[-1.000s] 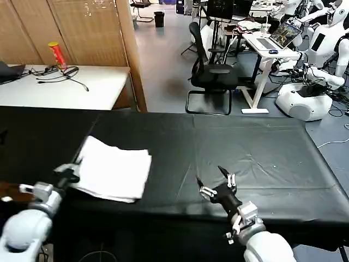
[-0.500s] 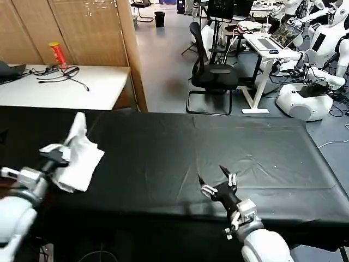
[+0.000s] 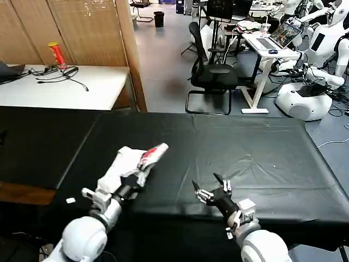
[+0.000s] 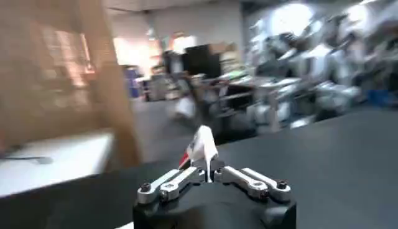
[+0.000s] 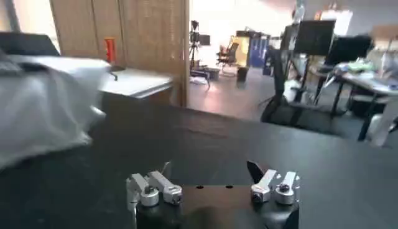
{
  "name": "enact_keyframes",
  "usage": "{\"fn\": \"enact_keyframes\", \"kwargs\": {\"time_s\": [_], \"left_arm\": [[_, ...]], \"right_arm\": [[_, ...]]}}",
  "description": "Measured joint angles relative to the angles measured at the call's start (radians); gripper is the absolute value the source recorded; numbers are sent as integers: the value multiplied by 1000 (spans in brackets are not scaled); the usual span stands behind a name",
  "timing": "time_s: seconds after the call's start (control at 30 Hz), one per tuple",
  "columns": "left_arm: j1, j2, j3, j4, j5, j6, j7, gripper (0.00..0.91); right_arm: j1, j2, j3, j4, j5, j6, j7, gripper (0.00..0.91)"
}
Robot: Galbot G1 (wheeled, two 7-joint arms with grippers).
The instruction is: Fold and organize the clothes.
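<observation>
— What is the left claw (image 3: 143, 168) doing?
— Pinching the bunched T-shirt (image 3: 126, 161) over the black table (image 3: 262, 158), near its front edge.
— And the right claw (image 3: 210, 188)?
— Hovering wide apart, well right of the T-shirt.

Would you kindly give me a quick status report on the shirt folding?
Left gripper shut on white T-shirt, lifting it off the black table. Right gripper open, idle near front edge. Nothing in the way.
</observation>
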Motion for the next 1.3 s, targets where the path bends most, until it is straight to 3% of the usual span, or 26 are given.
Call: {"fn": "enact_keyframes", "kwargs": {"time_s": [0.2, 0.4, 0.7, 0.73, 0.83, 0.9, 1.0, 1.3], "left_arm": [[-8, 2, 8, -35, -19, -63, 88, 878], [-5, 11, -25, -47, -36, -96, 93, 878], [27, 8, -49, -35, 36, -126, 93, 878], [31, 8, -53, -34, 39, -128, 93, 878], [38, 9, -63, -34, 43, -135, 93, 878], [42, 10, -71, -35, 43, -138, 92, 878], [53, 13, -84, -43, 44, -139, 94, 878], [79, 23, -132, -60, 42, -147, 91, 878]], "right_arm": [[23, -13, -27, -9, 194, -77, 35, 878], [55, 4, -62, -47, 337, -104, 80, 878], [99, 77, -111, -130, 400, -97, 137, 878], [103, 87, -115, -140, 399, -95, 144, 839], [113, 116, -125, -163, 391, -94, 154, 575], [122, 134, -133, -179, 382, -93, 157, 312], [135, 159, -143, -201, 367, -93, 158, 98], [156, 191, -160, -245, 329, -88, 154, 10]]}}
